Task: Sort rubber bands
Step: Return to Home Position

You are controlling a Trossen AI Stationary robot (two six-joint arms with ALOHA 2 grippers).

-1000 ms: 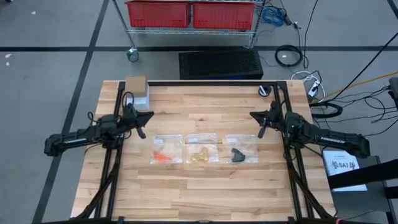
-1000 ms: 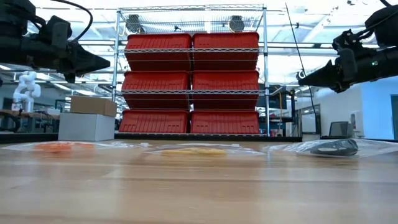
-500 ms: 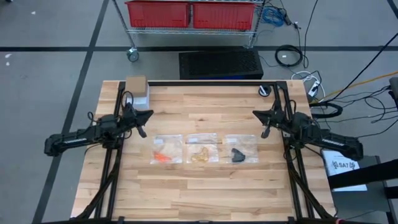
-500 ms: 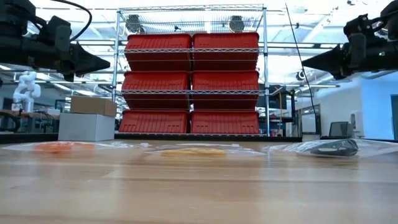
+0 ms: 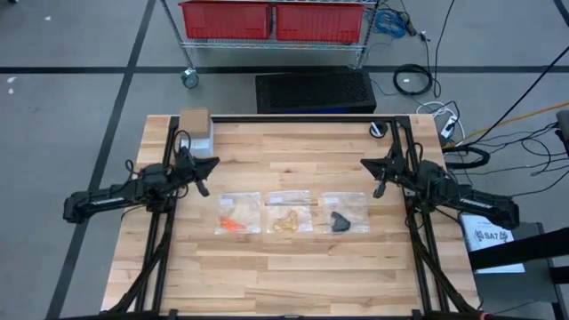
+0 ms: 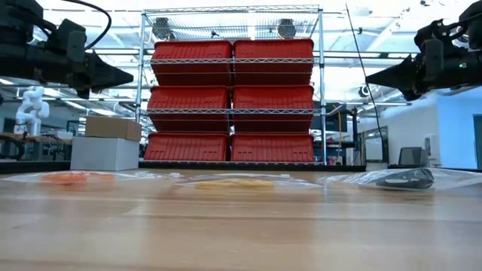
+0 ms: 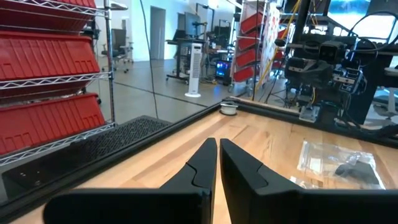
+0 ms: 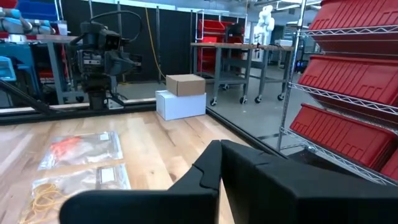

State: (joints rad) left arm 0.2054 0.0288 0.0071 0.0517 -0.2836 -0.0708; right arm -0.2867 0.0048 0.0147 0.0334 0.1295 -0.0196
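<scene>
We see the left gripper (image 7: 217,143) and right gripper (image 8: 221,144) raised, fingers closed. Between them, clear plastic bags (image 5: 289,203) hold tiny coloured rubber bands (image 5: 231,224).

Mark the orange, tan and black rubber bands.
orange rubber bands (image 5: 231,224), high view, middle of the clump.
tan rubber bands (image 5: 286,222), high view, middle of the clump.
black rubber bands (image 5: 340,220), high view, middle of the clump.

The left gripper (image 7: 218,142) hangs over the wooden worktop (image 7: 273,134), its two dark fingers pressed together. Ahead of it across the boards lies a clear bag (image 7: 323,155) holding black rubber bands (image 7: 356,172). Beyond that bag stands the right arm (image 7: 311,65). Past the worktop's far edge, red bins (image 7: 43,118) sit in a wire rack.
</scene>
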